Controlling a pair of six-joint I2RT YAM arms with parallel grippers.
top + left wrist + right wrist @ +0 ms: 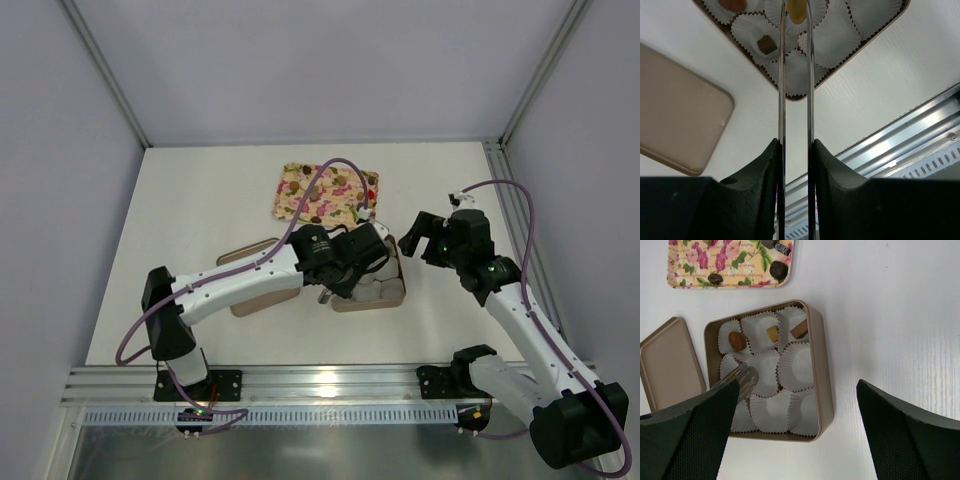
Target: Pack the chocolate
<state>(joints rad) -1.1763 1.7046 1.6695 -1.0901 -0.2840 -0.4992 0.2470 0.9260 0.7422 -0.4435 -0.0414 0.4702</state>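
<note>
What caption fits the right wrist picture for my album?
Three small chocolates sit in white crinkled paper cups inside a square tan tin, under the open right gripper.

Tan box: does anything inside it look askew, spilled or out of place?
Yes, slightly. The paper cups crowd and overlap instead of sitting in neat rows, and the dark square chocolate lies askew near its cup's edge. Nothing is spilled outside the box.

No text, label, brand or number can be read in any view.
</note>
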